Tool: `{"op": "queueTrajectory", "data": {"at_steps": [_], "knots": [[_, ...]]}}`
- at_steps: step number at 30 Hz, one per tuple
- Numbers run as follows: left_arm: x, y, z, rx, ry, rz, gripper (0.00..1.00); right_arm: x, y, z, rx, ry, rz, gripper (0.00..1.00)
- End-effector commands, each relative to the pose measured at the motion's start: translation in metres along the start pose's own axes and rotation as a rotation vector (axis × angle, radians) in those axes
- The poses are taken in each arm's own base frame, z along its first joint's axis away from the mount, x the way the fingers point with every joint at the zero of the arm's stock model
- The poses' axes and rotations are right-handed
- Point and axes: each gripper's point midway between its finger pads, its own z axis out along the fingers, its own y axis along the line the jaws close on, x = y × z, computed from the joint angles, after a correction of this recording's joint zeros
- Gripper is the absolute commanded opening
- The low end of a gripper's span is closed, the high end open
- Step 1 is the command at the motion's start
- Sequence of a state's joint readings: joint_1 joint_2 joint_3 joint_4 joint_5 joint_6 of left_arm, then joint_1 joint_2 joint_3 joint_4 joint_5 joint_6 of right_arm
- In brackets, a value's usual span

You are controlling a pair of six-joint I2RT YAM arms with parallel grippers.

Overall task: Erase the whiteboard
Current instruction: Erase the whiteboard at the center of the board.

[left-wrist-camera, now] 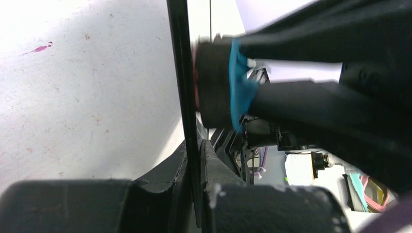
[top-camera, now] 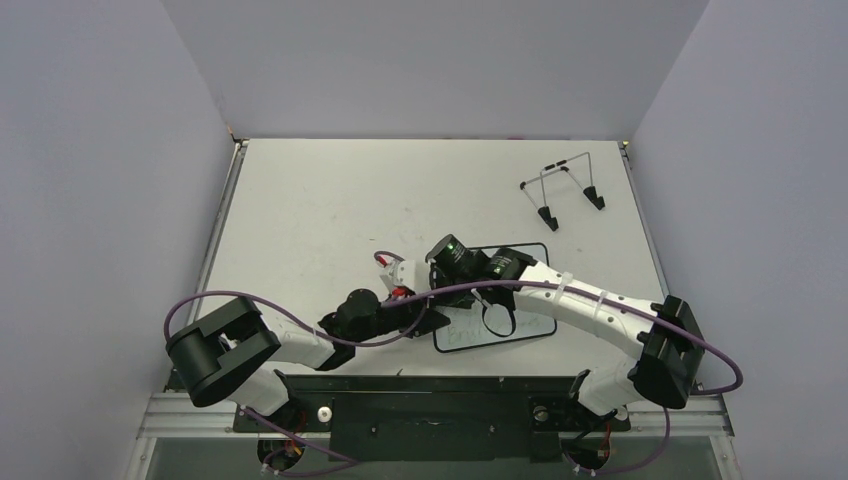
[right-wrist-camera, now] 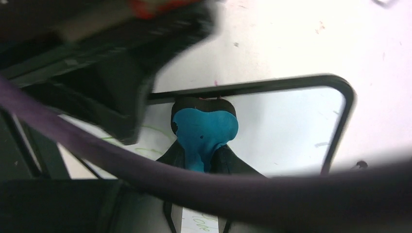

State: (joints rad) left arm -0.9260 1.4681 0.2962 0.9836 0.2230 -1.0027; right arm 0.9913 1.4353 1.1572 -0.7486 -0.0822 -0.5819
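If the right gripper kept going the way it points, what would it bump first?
Probably the whiteboard: the blue eraser held in the right gripper seems pressed on it, near its edge, though depth is hard to judge.

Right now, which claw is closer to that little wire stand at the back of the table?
Right. The right claw, holding the blue eraser over the whiteboard, sits nearer the wire stand; the left claw clamps the whiteboard's left edge, farther off.
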Motion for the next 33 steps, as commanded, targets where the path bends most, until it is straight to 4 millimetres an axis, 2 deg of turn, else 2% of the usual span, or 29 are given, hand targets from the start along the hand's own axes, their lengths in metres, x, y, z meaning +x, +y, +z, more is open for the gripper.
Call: {"op": "queueTrajectory", "data": {"at_steps": [1,3,5,6,7,8,10,11,13,16,17,19,22,24,25,27,30,32,33], "knots": [[-0.017,-0.044,0.001,0.16,-0.048,0.106,0.0,-0.002,-0.06,-0.01,0.225,-0.042,0.192,0.0],[-0.017,-0.045,0.001,0.162,-0.046,0.107,0.0,0.003,-0.057,-0.009,0.21,-0.039,0.181,0.0],[-0.017,-0.045,0.001,0.161,-0.045,0.108,0.0,0.002,-0.033,-0.004,0.081,-0.057,0.115,0.0],[-0.017,-0.045,0.001,0.161,-0.046,0.107,0.0,0.003,-0.012,-0.001,-0.014,-0.062,0.086,0.0],[-0.017,-0.045,0.001,0.162,-0.045,0.107,0.0,0.004,-0.002,0.0,-0.062,-0.063,0.025,0.0],[-0.017,-0.045,0.001,0.163,-0.045,0.108,0.0,0.006,0.02,0.0,-0.156,-0.061,-0.016,0.0],[-0.017,-0.046,0.0,0.164,-0.047,0.108,0.0,0.007,0.035,-0.002,-0.21,-0.063,-0.078,0.0],[-0.018,-0.046,0.0,0.164,-0.048,0.109,0.0,0.008,0.035,-0.001,-0.205,-0.059,-0.074,0.0],[-0.018,-0.045,-0.001,0.159,-0.051,0.109,0.0,0.007,0.017,0.001,-0.109,-0.05,-0.011,0.0],[-0.018,-0.045,-0.002,0.16,-0.052,0.11,0.0,0.013,-0.039,0.001,0.132,-0.037,0.153,0.0],[-0.018,-0.045,-0.001,0.161,-0.053,0.109,0.0,0.016,-0.052,-0.002,0.181,-0.048,0.215,0.0],[-0.017,-0.045,-0.001,0.162,-0.051,0.11,0.0,0.022,-0.064,-0.006,0.234,-0.052,0.266,0.0],[-0.016,-0.045,0.0,0.163,-0.047,0.109,0.0,0.026,-0.057,-0.006,0.204,-0.056,0.243,0.0],[-0.016,-0.046,0.001,0.165,-0.045,0.11,0.0,0.023,-0.034,-0.002,0.08,-0.069,0.163,0.0],[-0.016,-0.046,0.001,0.166,-0.045,0.111,0.0,0.019,-0.012,-0.001,-0.016,-0.08,0.119,0.0],[-0.016,-0.047,0.001,0.169,-0.045,0.111,0.0,0.013,0.009,0.0,-0.086,-0.084,0.032,0.0],[-0.015,-0.047,0.001,0.168,-0.045,0.111,0.0,0.005,0.016,0.002,-0.105,-0.085,0.015,0.0],[-0.015,-0.047,0.002,0.168,-0.047,0.111,0.0,-0.002,0.006,0.003,-0.056,-0.091,0.05,0.0],[-0.015,-0.046,0.002,0.166,-0.046,0.111,0.0,-0.006,-0.005,0.002,-0.005,-0.099,0.064,0.0]]}}
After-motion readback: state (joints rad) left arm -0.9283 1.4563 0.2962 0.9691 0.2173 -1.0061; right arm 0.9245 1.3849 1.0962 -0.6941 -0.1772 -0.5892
